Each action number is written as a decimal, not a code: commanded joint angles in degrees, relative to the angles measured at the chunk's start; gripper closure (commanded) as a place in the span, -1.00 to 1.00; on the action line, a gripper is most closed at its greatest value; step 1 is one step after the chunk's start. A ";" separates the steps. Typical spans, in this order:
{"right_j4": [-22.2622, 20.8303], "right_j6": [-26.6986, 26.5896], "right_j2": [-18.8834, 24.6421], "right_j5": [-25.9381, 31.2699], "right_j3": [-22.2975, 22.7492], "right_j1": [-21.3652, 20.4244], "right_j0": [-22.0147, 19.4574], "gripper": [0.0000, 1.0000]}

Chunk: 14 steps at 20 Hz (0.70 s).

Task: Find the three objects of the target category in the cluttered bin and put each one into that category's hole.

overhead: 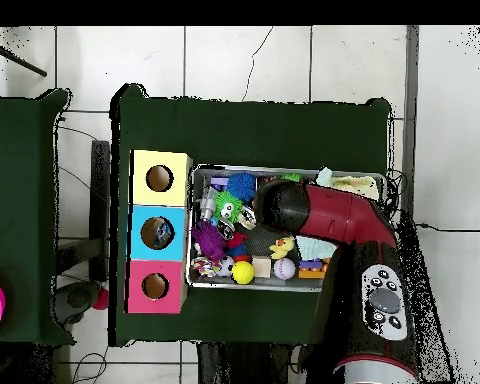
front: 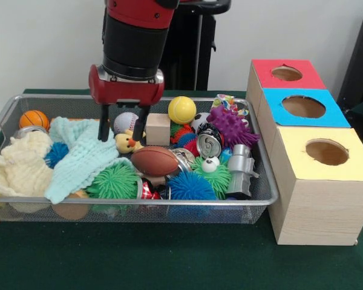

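Note:
The wire mesh bin (front: 169, 203) is full of toys and cloths. My gripper (front: 121, 129) hangs open and empty over its left middle. Its fingertips (front: 103, 134) dip just above a pale teal cloth (front: 78, 156). A baseball (front: 126, 121) and a yellow duck (front: 127, 144) lie between the fingers, slightly behind and below. A brown football (front: 155, 161), a yellow tennis ball (front: 181, 109) and a small basketball (front: 34, 119) also lie in the bin. The hole in the blue panel (front: 303, 106) is the middle one of the wooden box. In the overhead view my arm (overhead: 324, 215) hides the gripper and much of the bin (overhead: 264, 285).
In the bin lie a wooden block (front: 158, 128), a purple spiky toy (front: 231, 126), green (front: 112, 181) and blue (front: 190, 186) spiky balls, a can (front: 209, 142), a silver toy (front: 241, 169) and a cream cloth (front: 18, 163). The wooden box (front: 314, 205) stands right of the bin with red, blue and yellow panels.

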 commanded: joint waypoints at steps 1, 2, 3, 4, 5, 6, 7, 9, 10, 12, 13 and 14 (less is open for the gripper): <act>6.69 13.66 5.03 7.28 9.35 1.72 -2.47 -1.00; 7.25 13.66 4.76 7.79 9.39 1.87 -2.42 -1.00; 7.60 13.38 4.65 7.75 9.32 2.07 -2.42 -1.00; 8.05 13.25 4.65 8.00 9.25 2.32 -2.58 -1.00; 8.46 13.26 4.47 8.14 9.08 2.62 -2.47 -1.00; 8.48 13.03 4.25 7.93 8.88 3.01 -2.44 -1.00; 8.51 12.80 4.04 7.73 8.68 3.39 -2.40 -1.00; 8.78 12.07 4.19 7.57 8.54 4.13 -2.75 -1.00; 9.03 11.79 4.46 7.28 8.64 4.40 -2.99 -1.00; 10.17 12.14 5.04 6.65 9.21 4.72 -3.48 -1.00; 10.60 12.15 5.31 6.27 9.57 4.78 -3.64 -1.00; 11.60 12.27 6.19 5.33 10.38 4.88 -4.30 -1.00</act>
